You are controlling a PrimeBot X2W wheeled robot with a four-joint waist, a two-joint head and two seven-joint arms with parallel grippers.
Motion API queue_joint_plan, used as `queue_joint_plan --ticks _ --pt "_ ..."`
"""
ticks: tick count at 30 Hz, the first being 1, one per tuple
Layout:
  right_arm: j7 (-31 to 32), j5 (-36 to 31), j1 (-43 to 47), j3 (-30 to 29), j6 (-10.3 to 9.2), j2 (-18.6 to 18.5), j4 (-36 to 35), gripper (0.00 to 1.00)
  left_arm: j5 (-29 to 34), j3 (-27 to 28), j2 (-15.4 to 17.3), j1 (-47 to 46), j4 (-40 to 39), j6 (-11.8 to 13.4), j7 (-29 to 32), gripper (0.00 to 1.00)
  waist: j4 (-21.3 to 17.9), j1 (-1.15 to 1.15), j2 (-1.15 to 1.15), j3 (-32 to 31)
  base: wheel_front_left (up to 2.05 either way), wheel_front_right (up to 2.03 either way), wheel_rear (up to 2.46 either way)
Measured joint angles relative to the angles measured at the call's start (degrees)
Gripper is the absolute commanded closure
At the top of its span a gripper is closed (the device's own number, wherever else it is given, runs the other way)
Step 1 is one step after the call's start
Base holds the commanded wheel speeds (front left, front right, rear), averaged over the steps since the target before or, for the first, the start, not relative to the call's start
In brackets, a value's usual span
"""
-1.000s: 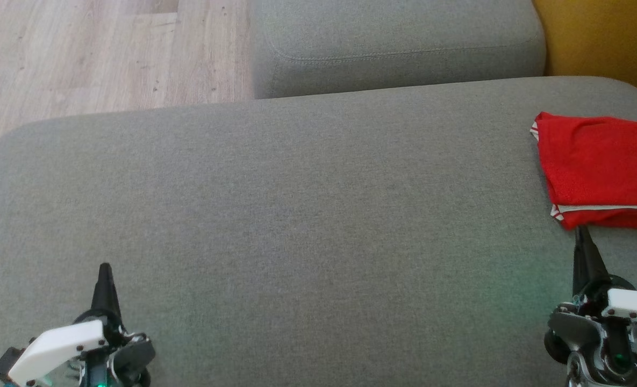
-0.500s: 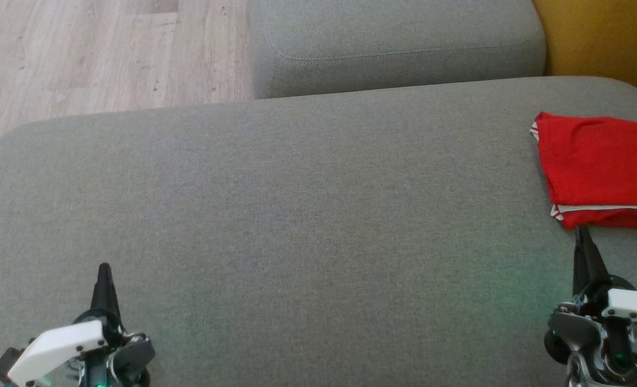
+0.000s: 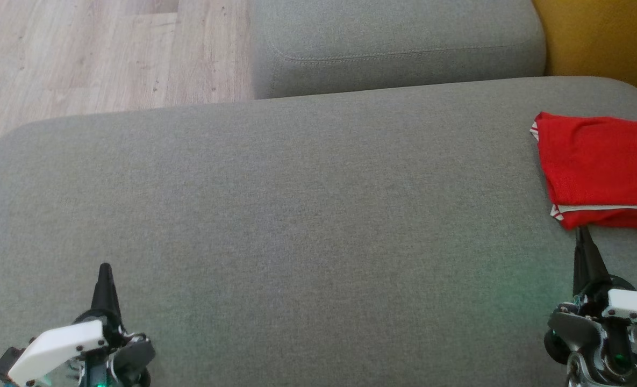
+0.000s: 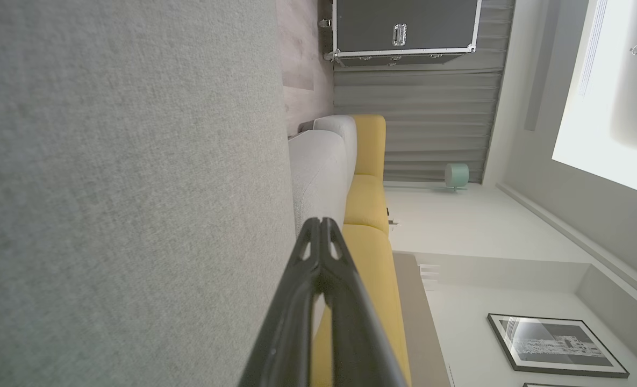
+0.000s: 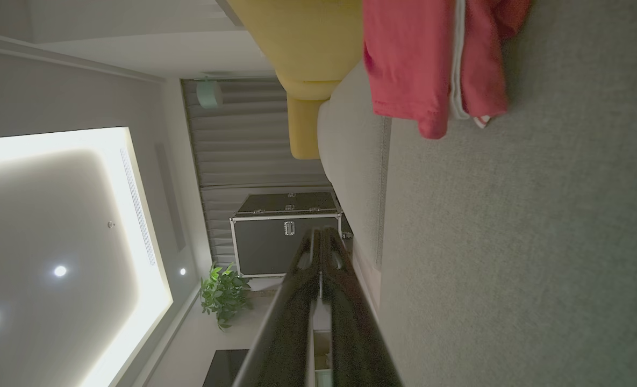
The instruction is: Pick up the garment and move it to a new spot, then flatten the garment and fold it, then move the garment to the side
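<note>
**Entry: red garment, folded, parked at the right end of the seat**

- Garment [image 3: 600, 172]: red with white trim, lying in a compact folded stack at the far right of the grey seat cushion [image 3: 296, 215]. It runs past the head view's right edge. You can take this as its set-aside spot, so by my reading the task is close to finished.
- Right gripper [image 3: 581, 232]: fingers pressed together and holding nothing. The tip sits at the garment's near hem, and I cannot tell whether it touches.
- Left gripper [image 3: 105, 267]: fingers clamped together, nothing between them. It is low at the near left, well apart from the garment.
- Open room: bare grey fabric spans the space between your two grippers, which gives ample room for pulling back.
- Edges: the cushion rounds off toward the wood floor [image 3: 81, 54] at the far left. A second grey cushion [image 3: 393, 48] abuts its far side, and yellow upholstery [image 3: 603, 37] lies beyond the garment.
- Caution: the stack lies near the right corner, and a nudge from you could spoil the fold.
</note>
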Motion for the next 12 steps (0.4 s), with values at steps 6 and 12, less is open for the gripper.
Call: queue_joint_plan --ticks 6,12 --pt "0.0 -0.09 0.0 -0.03 0.0 0.09 0.0 1.0 0.0 0.05 -0.04 0.0 0.0 0.0 0.01 1.0 0.0 0.0 0.0 0.0 0.0 0.0 0.0" --pt "0.01 -0.1 0.0 -0.1 0.0 0.15 0.0 1.0 0.01 0.12 -0.09 0.0 0.0 0.0 0.04 1.0 0.0 0.0 0.0 0.0 0.0 0.0 0.0"
